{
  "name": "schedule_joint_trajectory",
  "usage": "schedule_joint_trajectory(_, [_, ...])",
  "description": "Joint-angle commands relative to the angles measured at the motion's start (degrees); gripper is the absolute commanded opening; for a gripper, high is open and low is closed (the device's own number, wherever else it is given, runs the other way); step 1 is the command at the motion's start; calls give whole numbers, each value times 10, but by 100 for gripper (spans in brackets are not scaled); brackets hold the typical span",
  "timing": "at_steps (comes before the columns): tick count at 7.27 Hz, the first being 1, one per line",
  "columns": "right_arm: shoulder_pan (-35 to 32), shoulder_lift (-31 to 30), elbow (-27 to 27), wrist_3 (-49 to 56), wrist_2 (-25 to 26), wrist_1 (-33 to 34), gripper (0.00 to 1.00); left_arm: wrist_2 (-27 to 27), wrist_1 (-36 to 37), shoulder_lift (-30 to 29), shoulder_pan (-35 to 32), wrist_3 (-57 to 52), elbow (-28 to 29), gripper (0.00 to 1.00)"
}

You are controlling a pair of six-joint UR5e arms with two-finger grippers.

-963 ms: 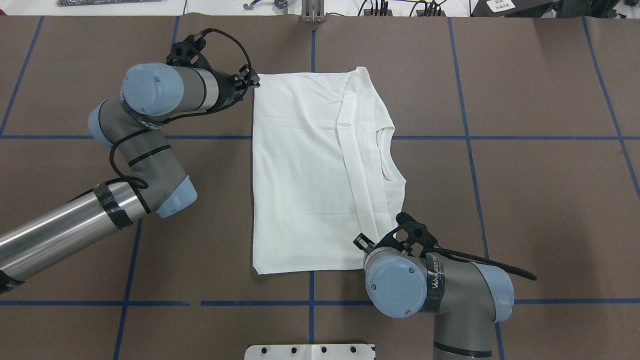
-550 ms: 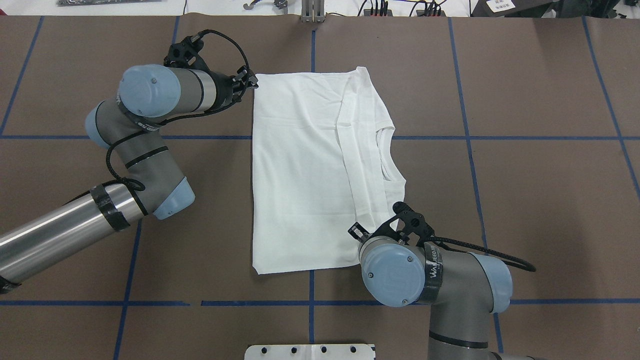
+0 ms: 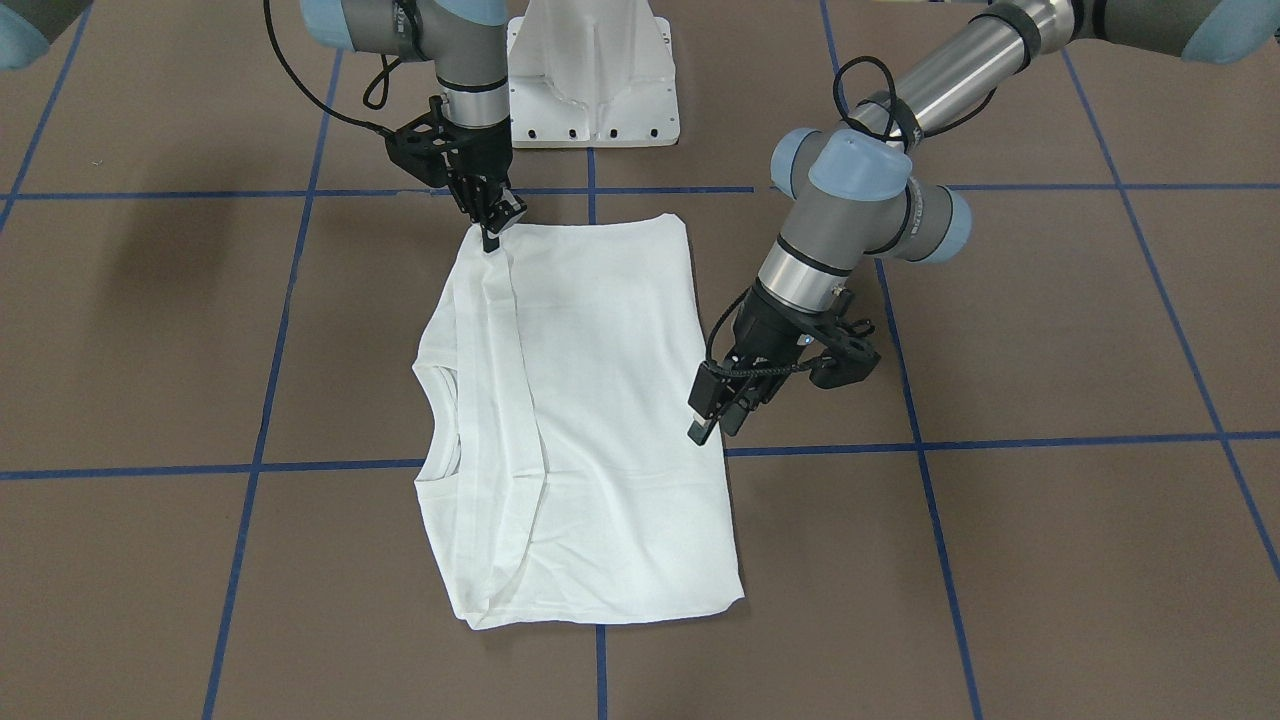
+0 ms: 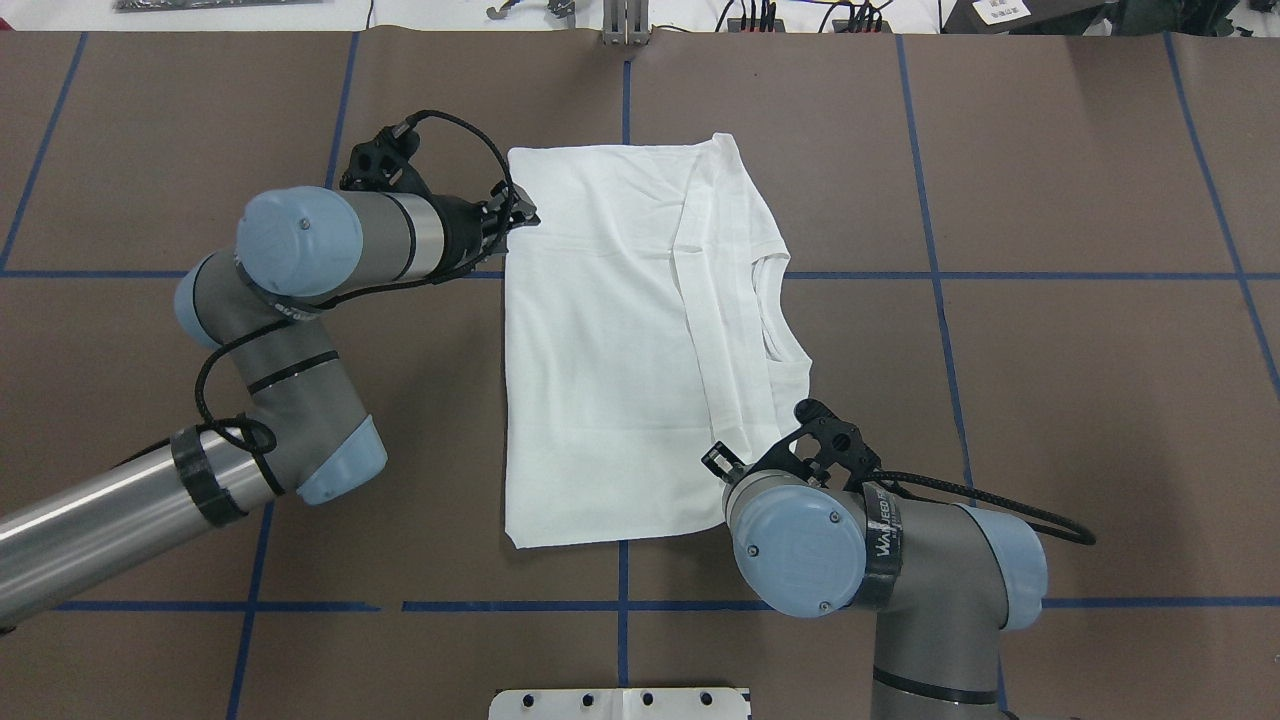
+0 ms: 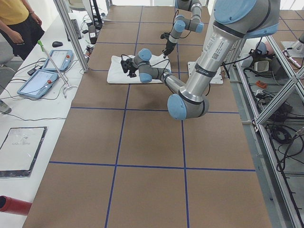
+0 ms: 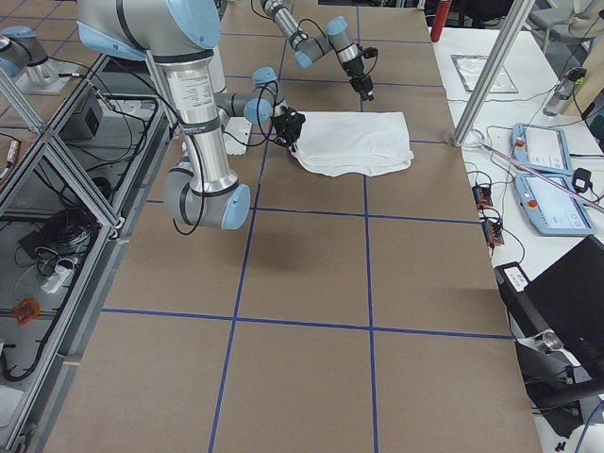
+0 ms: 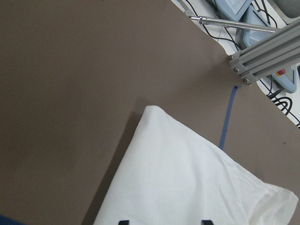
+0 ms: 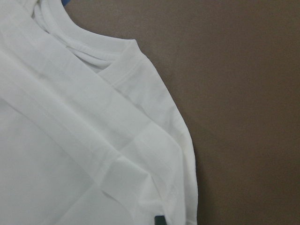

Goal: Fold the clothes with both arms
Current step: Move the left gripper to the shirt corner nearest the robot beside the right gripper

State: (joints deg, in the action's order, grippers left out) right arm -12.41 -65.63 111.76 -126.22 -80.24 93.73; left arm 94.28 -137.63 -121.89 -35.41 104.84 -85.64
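Observation:
The clothes are one white shirt [image 4: 610,340] lying folded flat on the brown table, collar [image 3: 440,420] toward the robot's right, with a sleeve band folded across the body. My left gripper [image 3: 718,425] hovers open at the hem edge near the far corner. In the left wrist view its two fingertips [image 7: 123,221] stand wide apart over the cloth. My right gripper [image 3: 490,238] is shut, its tip touching the shirt's near shoulder corner [image 8: 178,187]. I cannot tell whether cloth is pinched. In the overhead view its wrist hides the fingers.
The white pedestal base [image 3: 590,90] stands at the robot's edge of the table. An aluminium post [image 4: 625,30] and cables sit at the far edge. A person [image 5: 16,19] stands by tablets [image 5: 45,71] beyond that edge. Blue tape lines [image 4: 930,275] cross the brown table.
My left gripper has slid from the shirt's far hem corner toward the robot, now just over the hem edge. The right arm shifted a little and stays at the near shoulder corner.

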Motion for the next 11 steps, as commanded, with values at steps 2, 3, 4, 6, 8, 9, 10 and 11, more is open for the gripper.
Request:
schedule_joint_trajectory(2, [14,-26,27,-13,0,4,0,-43,78,87,119,93,-166,60])
schedule_joint_trajectory(3, [16,-26,29,-14,0,4,0,-72,145,105,166,119,-215,60])
schedule_joint_trajectory(4, [16,-26,29,-14,0,4,0,-90,172,109,206,156,-219,60])
schedule_joint_trajectory(6, [16,-26,29,-14,0,4,0,-114,184,130,232,158,-220,60])
schedule_joint_trajectory(8, [17,-26,29,-14,0,4,0,-115,202,136,245,158,-222,62])
schedule_joint_trajectory(9, [17,-26,29,-14,0,4,0,-115,202,135,250,159,-222,64])
schedule_joint_trajectory(10, [17,-26,29,-14,0,4,0,-115,202,135,255,163,-221,64])
schedule_joint_trajectory(11, [17,-25,29,-14,0,4,0,-115,202,136,260,163,-216,63])
